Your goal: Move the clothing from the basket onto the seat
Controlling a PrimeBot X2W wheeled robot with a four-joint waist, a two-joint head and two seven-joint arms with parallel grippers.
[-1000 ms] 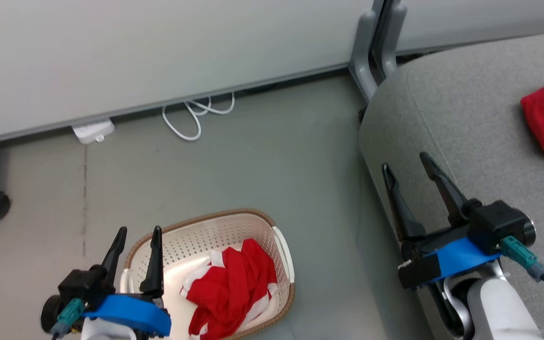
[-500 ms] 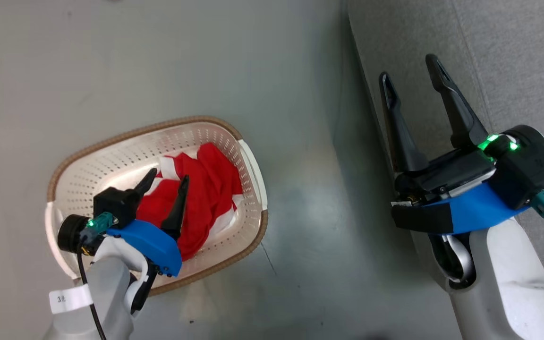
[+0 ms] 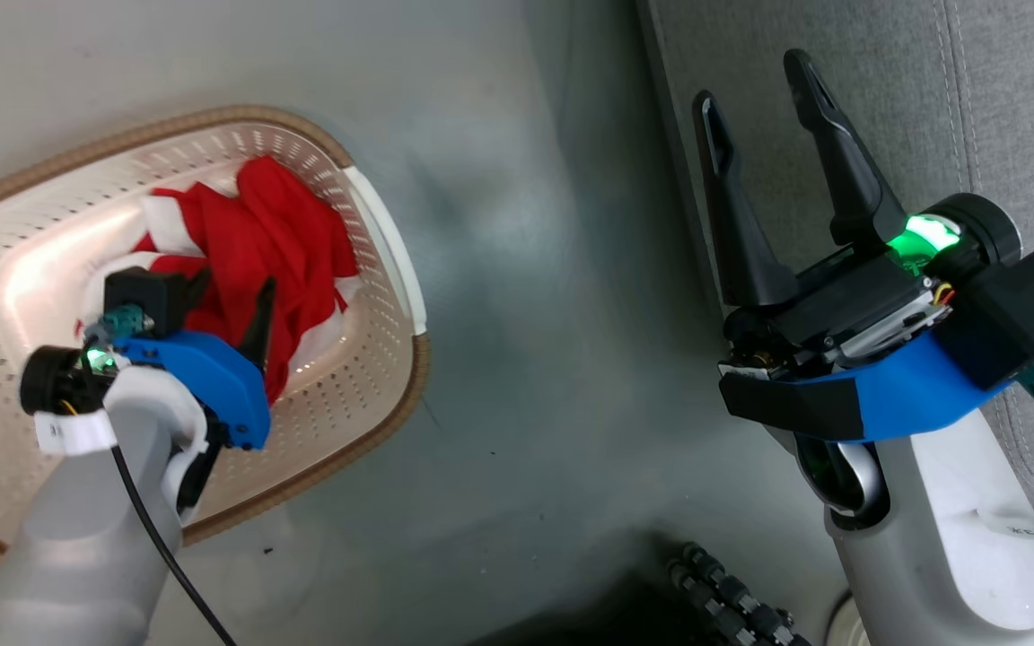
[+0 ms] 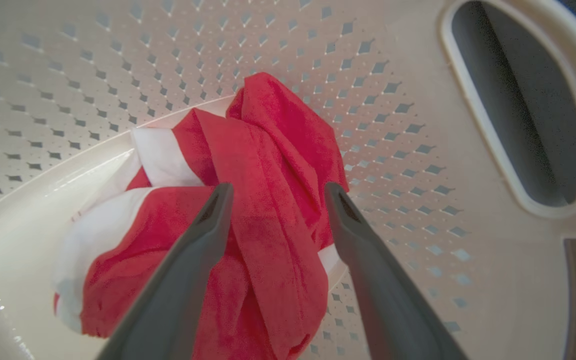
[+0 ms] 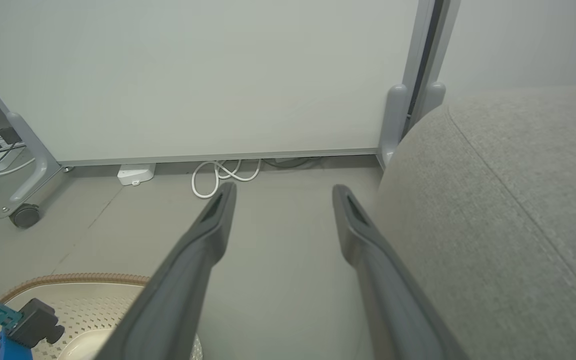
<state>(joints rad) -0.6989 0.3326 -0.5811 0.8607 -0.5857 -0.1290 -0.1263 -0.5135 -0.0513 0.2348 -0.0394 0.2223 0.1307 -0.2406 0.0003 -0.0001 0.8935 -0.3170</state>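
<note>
Both pairs of jaws stand apart: my left gripper [image 4: 278,187] is poised over the red garment [image 4: 268,145] in the basket [image 3: 391,260], and my right gripper [image 3: 750,79] is empty. I'd sink around the thick middle fold before closing.

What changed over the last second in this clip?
The head view tipped downward, so the whole picture shifted. The left end effector went down into the basket, and its open fingers now straddle a fold of the red and white garment, not yet closed on it. The right end effector stayed open by the seat; the garment stayed in the basket.
</note>
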